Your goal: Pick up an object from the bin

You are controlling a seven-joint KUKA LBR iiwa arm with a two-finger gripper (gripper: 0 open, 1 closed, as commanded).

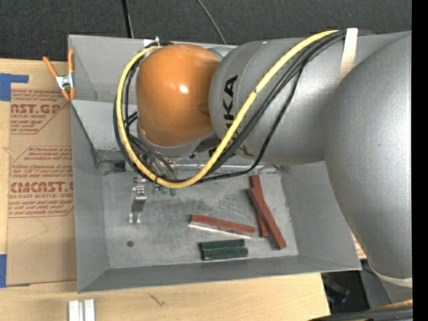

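1. Jaw state cannot be told: the gripper [143,187] is masked from above by the orange cover [175,95] at the wrist, low over the left rear of the bin [90,246] floor.
2. Just below the cover's edge a small bright metal piece [138,204] is seen. Whether it is a loose thing or part of the gripper cannot be settled. A tiny green bit [161,190] is seen beside it, near the cables.
3. No thing is seen to be held.
4. Well apart, toward the front, a red-brown stick [224,225] with a pale edge is laid flat. Just in front of it a dark green block [223,249] is laid roughly parallel, apart from it.
5. To the right, two more red-brown sticks [266,212] are laid crossed, one over the other, slanted toward the front right.
6. The sticks are judged thin, stiff and light. Lying low in the bin, they offer little height, so they would best be taken across the narrow width at mid-length, lest they tip.
7. The block is judged the easiest candidate: small, rigid, probably light, thicker than the sticks and free on all sides. It should be taken across its short width at the middle.
8. The metal piece, if loose, is judged slick and small, so a slip is to be expected.
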